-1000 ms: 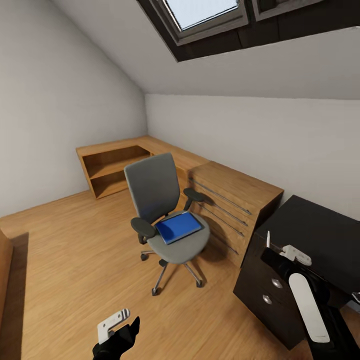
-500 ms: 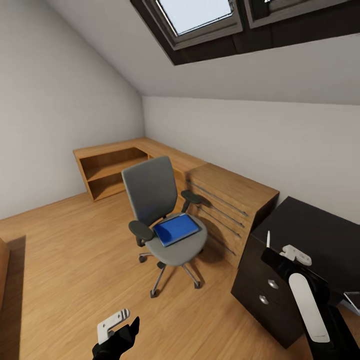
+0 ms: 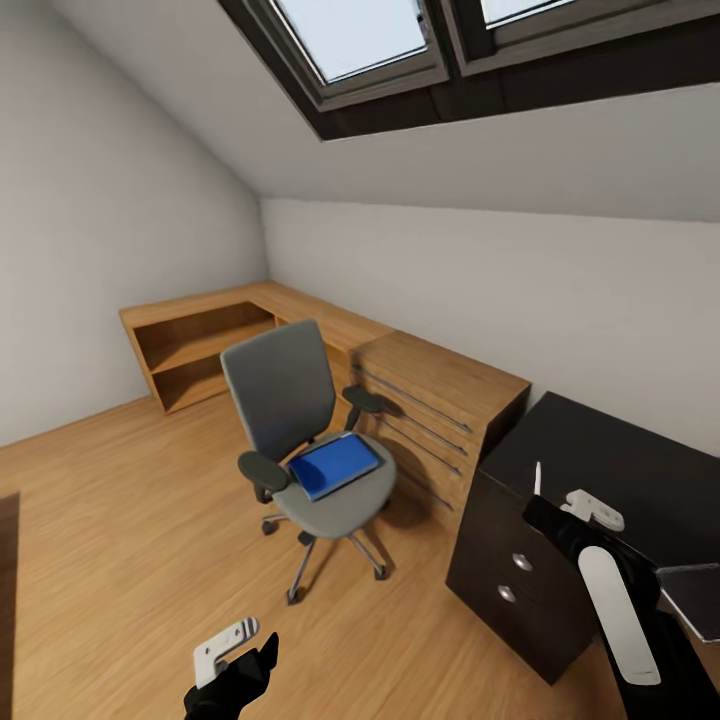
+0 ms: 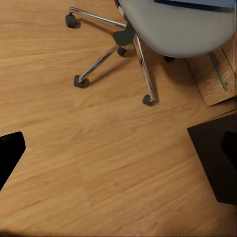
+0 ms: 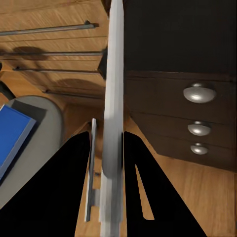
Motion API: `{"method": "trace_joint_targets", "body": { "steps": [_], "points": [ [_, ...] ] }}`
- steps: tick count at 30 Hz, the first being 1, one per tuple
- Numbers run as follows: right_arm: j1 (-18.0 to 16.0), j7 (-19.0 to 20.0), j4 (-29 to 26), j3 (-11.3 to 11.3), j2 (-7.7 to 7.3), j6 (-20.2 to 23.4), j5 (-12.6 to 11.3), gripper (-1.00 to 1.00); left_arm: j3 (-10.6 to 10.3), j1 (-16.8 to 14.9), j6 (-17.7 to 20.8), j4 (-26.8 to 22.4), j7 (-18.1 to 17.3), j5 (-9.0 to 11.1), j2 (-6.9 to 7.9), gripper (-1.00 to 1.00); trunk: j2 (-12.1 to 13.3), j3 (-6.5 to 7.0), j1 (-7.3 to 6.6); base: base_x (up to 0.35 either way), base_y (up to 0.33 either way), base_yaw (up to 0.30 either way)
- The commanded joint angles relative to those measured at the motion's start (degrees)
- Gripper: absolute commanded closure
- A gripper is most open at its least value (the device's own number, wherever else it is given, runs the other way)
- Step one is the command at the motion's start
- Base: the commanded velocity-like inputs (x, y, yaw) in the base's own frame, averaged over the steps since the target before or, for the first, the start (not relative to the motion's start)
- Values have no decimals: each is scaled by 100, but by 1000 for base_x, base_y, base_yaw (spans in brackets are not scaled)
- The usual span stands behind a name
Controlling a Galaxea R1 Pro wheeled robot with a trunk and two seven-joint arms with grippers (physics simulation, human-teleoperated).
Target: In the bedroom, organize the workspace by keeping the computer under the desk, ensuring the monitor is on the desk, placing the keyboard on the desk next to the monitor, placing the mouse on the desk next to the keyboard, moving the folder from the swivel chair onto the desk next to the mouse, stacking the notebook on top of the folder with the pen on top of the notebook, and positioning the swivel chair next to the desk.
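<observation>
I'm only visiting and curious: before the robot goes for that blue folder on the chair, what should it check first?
1. Folder lying flat on the swivel chair seat: ok.
2. Pen pinched between the right fingers: ok.
3. Left fingers spread apart with nothing between them: ok.
4. Space on the desk for the folder: cannot tell, since part of the top is out of frame.

You're getting even daylight from the skylights (image 3: 360, 40); the chair (image 3: 300, 440) is casting soft floor (image 3: 120, 520) shadows.
</observation>
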Motion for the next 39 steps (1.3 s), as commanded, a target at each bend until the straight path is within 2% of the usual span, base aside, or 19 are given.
{"method": "trace_joint_targets", "body": {
  "steps": [1,13,19,25,35,36,38,39],
  "points": [
    [-5,-52,-6,3,-2,11,-64,100,-2,0,12,-12,40,50,0,-100,37,18,-22,0,0,-215],
    [-5,-52,-15,-118,-10,11,-64,100,3,0,-10,4,34,56,-6,-100,519,291,-285,0,0,-220],
    [-5,-52,-15,-384,-11,19,-71,100,2,0,-15,6,18,64,-6,-100,519,320,-285,0,0,-223],
    [-5,-52,-15,-428,-11,20,-73,100,2,0,-16,6,15,66,-6,-100,519,349,-285,62,0,-226],
    [-5,-52,-15,-518,-15,20,-73,100,-4,0,-10,67,14,73,-7,-100,519,397,-285,264,0,-231],
    [-5,-52,-15,-672,-12,33,-77,100,-15,0,-1,121,14,77,-13,-100,519,398,-285,63,0,-173],
    [-5,-50,-15,-762,-7,39,-79,100,-20,-1,0,158,14,76,-14,-100,519,401,-285,36,0,-100],
    [-5,-51,-15,-891,4,38,-81,100,-26,-1,1,190,14,75,-16,-100,519,401,-285,7,0,-19]
  ]
}}
